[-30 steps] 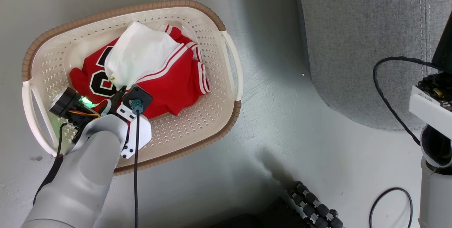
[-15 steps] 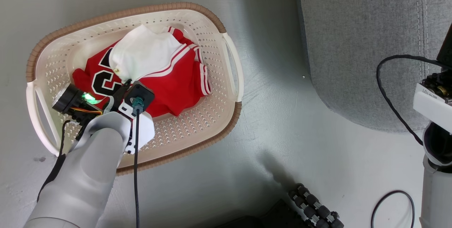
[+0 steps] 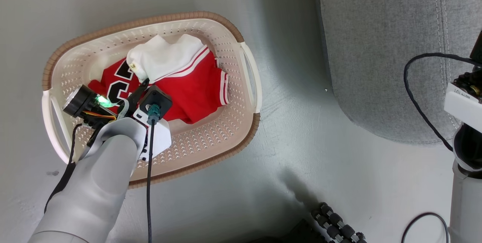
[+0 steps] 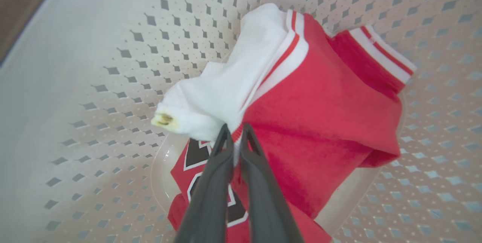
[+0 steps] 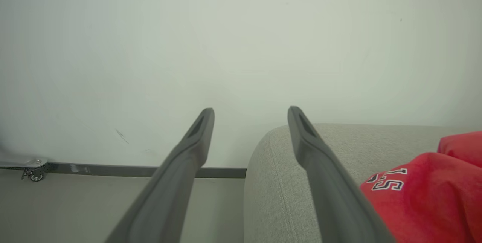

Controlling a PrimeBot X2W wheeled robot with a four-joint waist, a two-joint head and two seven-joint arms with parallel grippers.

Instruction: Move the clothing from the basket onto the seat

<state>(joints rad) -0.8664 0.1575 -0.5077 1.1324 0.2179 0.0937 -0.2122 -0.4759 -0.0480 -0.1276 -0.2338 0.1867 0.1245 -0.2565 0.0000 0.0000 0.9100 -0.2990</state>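
The cream basket (image 3: 150, 19) stands on the floor at the left, and its perforated wall (image 4: 113, 66) fills the left wrist view. In it lies the red clothing (image 3: 196, 84), a jersey (image 4: 320, 115) with black-and-white lettering and a bunched white lining. My left gripper (image 3: 144, 83) reaches into the basket and is shut (image 4: 235, 132) on the jersey's edge, where white meets red. The grey seat (image 3: 376, 47) is at the right. My right gripper (image 5: 250, 113) stands open beside the seat (image 5: 286, 182), holding nothing. A red lettered garment (image 5: 425, 194) lies on the seat.
A strip of grey floor (image 3: 293, 122) separates basket and seat. A black cable (image 3: 414, 96) loops from my right arm (image 3: 465, 100) over the seat's edge. A ribbed black part (image 3: 335, 228) sits at the bottom. A pale wall with a dark baseboard (image 5: 113, 169) and a caster (image 5: 35, 175) lie beyond.
The head camera has shifted, so the basket sits lower and further right in the picture. My left gripper, still shut on the jersey, has moved toward the basket's middle and the white lining has bunched up.
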